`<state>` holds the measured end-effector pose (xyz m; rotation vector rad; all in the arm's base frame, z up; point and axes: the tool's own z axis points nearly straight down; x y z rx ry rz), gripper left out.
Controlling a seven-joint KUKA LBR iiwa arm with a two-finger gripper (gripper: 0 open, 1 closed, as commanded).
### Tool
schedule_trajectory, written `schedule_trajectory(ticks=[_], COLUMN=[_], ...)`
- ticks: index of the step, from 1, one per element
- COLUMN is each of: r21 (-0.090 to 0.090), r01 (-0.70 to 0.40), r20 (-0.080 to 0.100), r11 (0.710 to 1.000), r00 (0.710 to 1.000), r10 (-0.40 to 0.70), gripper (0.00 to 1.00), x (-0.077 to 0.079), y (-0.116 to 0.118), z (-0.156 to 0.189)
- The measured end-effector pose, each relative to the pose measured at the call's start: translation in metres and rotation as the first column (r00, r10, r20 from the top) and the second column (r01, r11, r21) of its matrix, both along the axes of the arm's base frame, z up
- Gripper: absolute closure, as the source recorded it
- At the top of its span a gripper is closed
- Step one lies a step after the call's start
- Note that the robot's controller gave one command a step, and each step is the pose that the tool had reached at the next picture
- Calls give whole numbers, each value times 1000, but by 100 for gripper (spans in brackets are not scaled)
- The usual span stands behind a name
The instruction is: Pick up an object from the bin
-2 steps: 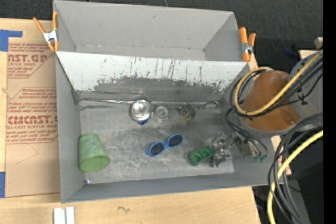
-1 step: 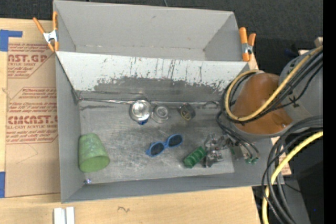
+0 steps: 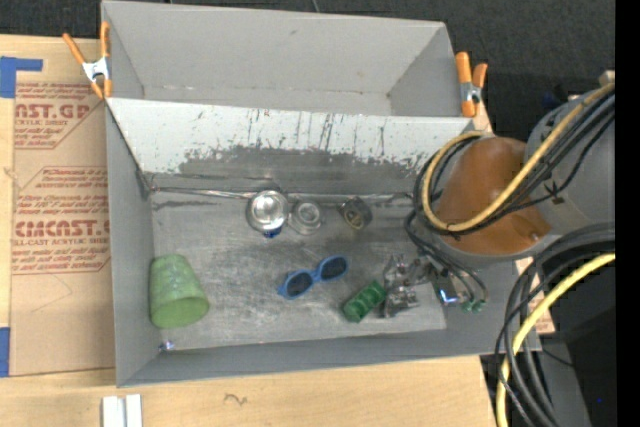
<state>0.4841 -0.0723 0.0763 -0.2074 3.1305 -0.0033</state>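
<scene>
The hand (image 3: 401, 287) sits low at about 4 o'clock on the bin (image 3: 200, 165) floor, close to the front wall, with a small green block (image 3: 362, 303) just at its 8 o'clock side. Whether the hand is apart, together or clamped on the block I cannot tell, because dark metal and cables run together there. I also cannot say if the two touch. The block is the nearest thing, so it is the likely pick. Blue glasses (image 3: 312, 277) lie at the hand's 9 o'clock, apart from the block. A green cup (image 3: 177, 291) lies on its side at the bin's 8 o'clock, and a silver cap (image 3: 267, 210) stands by the back wall at 12.

To do this step well, I judge the hand should centre over the block, straddle its narrow side and reach nearly to the floor before closing. The front wall is near at 6 o'clock — keep clear of it, then lift straight up.
</scene>
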Motion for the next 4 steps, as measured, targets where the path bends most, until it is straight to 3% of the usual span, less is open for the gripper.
schedule_trajectory(ticks=[1, 2, 3, 4], r21=[1, 2, 1, 2], r01=[-115, 166, 105, 106], r20=[9, -7, -11, -5], r11=[993, 986, 994, 994], r00=[993, 986, 994, 994], r10=[115, -166, -105, -106], gripper=[100, 100, 100, 0], x=[10, -5, 5, 6], y=[70, 87, 97, 97], z=[264, 167, 54, 59])
